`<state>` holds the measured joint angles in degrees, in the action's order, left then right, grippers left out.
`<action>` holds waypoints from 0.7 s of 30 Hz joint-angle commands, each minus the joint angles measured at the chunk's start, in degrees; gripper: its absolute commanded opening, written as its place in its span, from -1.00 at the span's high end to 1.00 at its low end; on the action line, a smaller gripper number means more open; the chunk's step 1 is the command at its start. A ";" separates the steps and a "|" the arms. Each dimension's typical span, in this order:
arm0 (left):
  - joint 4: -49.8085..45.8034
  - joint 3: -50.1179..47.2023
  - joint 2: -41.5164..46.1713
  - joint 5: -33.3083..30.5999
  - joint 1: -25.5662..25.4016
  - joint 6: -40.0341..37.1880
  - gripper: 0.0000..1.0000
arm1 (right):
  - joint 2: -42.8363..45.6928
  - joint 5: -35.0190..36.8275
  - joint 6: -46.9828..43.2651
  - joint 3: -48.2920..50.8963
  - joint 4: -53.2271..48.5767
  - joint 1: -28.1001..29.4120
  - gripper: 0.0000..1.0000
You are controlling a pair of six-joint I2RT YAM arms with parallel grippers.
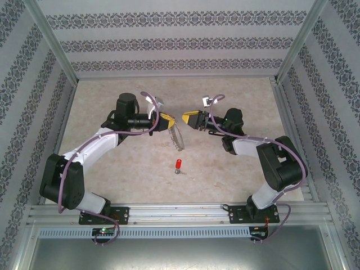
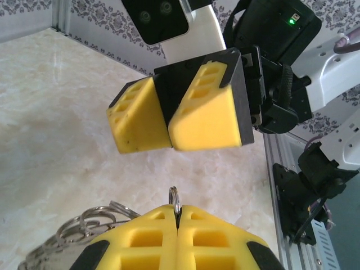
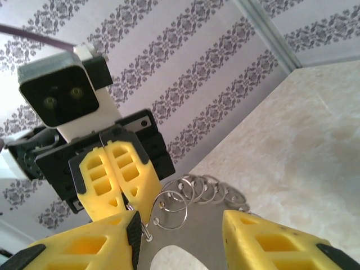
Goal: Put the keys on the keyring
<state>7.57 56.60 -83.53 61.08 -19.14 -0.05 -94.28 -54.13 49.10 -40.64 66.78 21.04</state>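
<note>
The left gripper [image 1: 167,120] is clamped on one small ring of the keyring [image 1: 177,135], whose grey loop hangs just below its fingertips. The keys [image 1: 178,165] (a single red-headed piece) lie on the table [image 1: 225,180], nearer the bases than both grippers and touched by neither. The right gripper [image 1: 190,119] faces the left one, jaws apart and empty. Threading looks not yet begun, since the key needs picking up first.

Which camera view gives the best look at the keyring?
The right wrist view: the keyring is close and sharp there, its silvery links clear beside the left gripper. The top external view shows the whole loop, but small. The left wrist view shows one link pinched between yellow fingers, others at the edge.
</note>
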 commanded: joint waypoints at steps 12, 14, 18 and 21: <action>-9.03 5.57 -0.87 5.02 -0.48 -5.97 1.00 | 0.07 -2.82 -3.66 -3.14 -1.70 3.29 0.23; -9.57 5.96 -1.26 5.17 -0.46 -6.01 1.00 | -0.13 -2.91 -3.51 -3.55 -1.67 3.49 0.26; -10.12 6.46 -1.81 5.10 -0.46 -6.01 1.00 | -0.20 -3.18 -3.55 -4.00 -1.86 3.84 0.33; -10.46 7.01 -2.23 5.13 -0.52 -6.09 1.00 | 0.02 -3.24 -3.60 -3.96 -1.83 4.01 0.34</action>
<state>-1.63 61.43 -84.95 63.44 -19.11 -4.34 -94.28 -56.03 46.65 -42.81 63.40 23.92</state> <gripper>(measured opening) 0.050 0.329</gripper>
